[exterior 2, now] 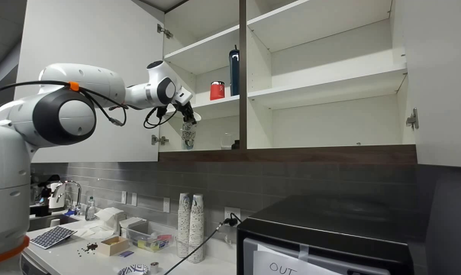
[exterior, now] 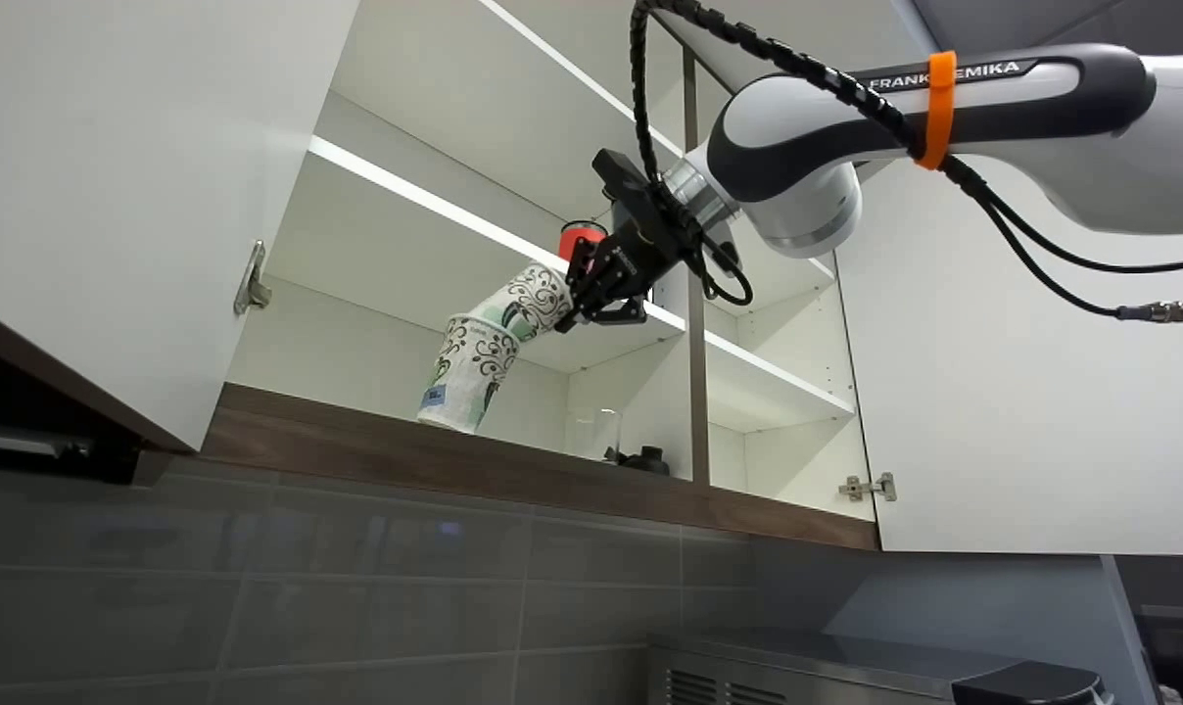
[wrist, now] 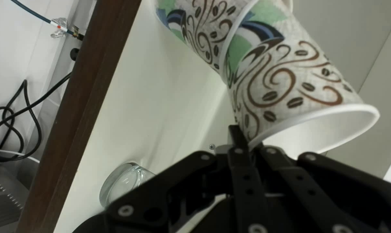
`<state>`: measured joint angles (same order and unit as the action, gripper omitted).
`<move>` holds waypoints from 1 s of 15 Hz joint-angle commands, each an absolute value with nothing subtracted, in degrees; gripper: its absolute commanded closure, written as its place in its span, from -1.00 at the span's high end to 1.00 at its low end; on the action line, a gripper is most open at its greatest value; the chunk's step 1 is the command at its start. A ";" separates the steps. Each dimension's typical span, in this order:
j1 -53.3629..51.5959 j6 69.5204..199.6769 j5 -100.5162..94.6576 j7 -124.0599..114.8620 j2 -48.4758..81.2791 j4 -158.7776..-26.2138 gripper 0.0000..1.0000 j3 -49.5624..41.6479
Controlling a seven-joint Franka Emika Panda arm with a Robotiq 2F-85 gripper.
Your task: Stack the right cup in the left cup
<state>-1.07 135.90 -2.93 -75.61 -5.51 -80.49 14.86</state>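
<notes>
The right cup (exterior: 541, 297) is white with a swirl pattern and is tilted. Its lower end is at the mouth of the left cup (exterior: 470, 377), partly inside it. The left cup stands on the cabinet floor; it also shows in an exterior view (exterior 2: 188, 138). In the wrist view the right cup (wrist: 289, 74) has its open mouth toward me and its base in the left cup (wrist: 203, 32). My gripper (wrist: 250, 144) is shut on the right cup's rim, one finger outside the wall and one inside. The gripper (exterior: 574, 311) is above and beside the left cup. The right cup's base is hidden.
A middle shelf (exterior 2: 211, 103) holds a red cup (exterior 2: 217, 90) and a tall dark bottle (exterior 2: 234, 72). A clear glass (wrist: 126, 181) and a dark object (exterior: 647, 460) stand on the cabinet floor. A wooden front edge (exterior: 356, 431) and open doors (exterior: 131, 196) bound the cabinet.
</notes>
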 commanded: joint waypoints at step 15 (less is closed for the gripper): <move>-1.95 140.24 -15.92 -69.88 -3.97 -81.05 0.50 17.50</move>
<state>-2.07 138.20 -14.69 -68.65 -4.54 -81.19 17.35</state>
